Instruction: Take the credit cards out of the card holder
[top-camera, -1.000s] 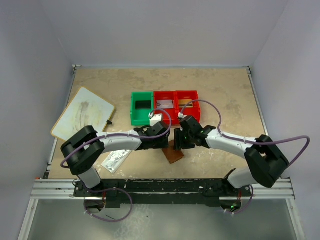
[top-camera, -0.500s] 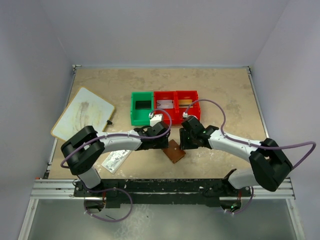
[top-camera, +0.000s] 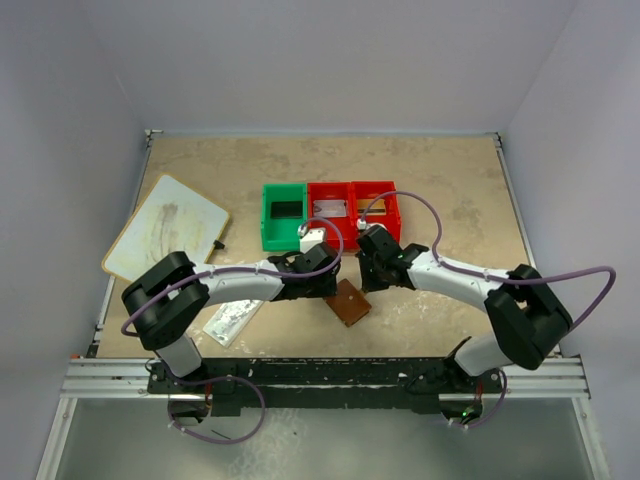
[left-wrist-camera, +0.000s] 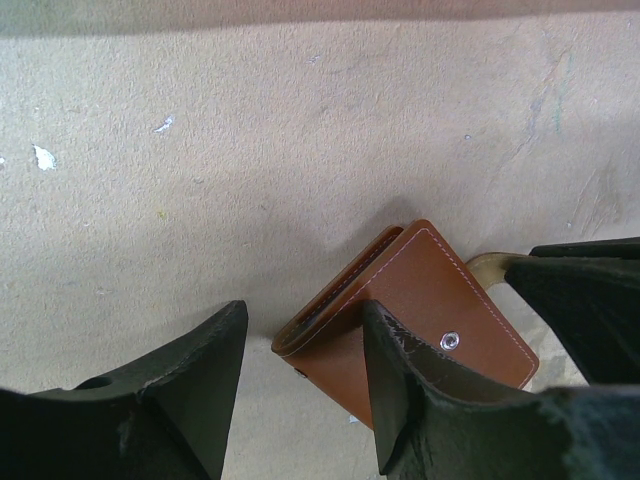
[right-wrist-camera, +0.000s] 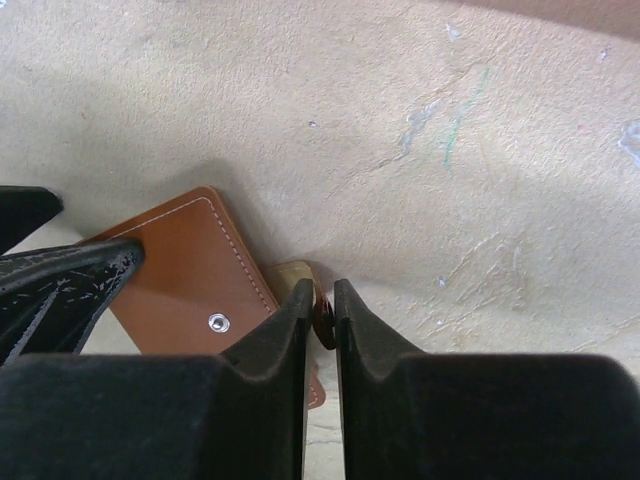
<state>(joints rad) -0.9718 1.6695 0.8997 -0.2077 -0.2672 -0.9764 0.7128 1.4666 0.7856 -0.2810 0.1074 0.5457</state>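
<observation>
Across the desk (top-camera: 450, 190), biggest first: a white board (top-camera: 165, 228) lies flat at far left. Three bins in a row behind centre, one green (top-camera: 268, 232) and two red (top-camera: 352, 215), sides touching. A clear packet (top-camera: 232, 320) lies flat under the left forearm. None of that is part of the job.

The card holder (top-camera: 348, 303) is at near-centre, in front of the bins, between the two sets of jaws. It is folded shut, brown leather, stud side up.

Left jaws: about half open over the corner at the fold. One finger (left-wrist-camera: 400, 380) sits on the top flap; the other (left-wrist-camera: 190, 390) is off to the side over bare desk, clear of the leather. Reads as a hold-down, not a grip.

Right jaws: closed to a slit on the tan closing tab (right-wrist-camera: 290, 272) that sticks out of the opposite edge, with its snap head right at the tips. Looks like a pinch; how firm, can't tell.

Handling, my read:
- Light and soft. It will flex and skid rather than lift clean unless one flap is pinned.
- The tab is thin and floppy: fine for peeling the flap open, poor for carrying.
- No cards are visible yet. Expect them stiff, slick and snug in the pockets, so take each by an exposed edge while the holder is held down near the fold.

Smallest: the metal stud (left-wrist-camera: 449, 341) on the top flap. Keep the pads off it, or they'll rock.
</observation>
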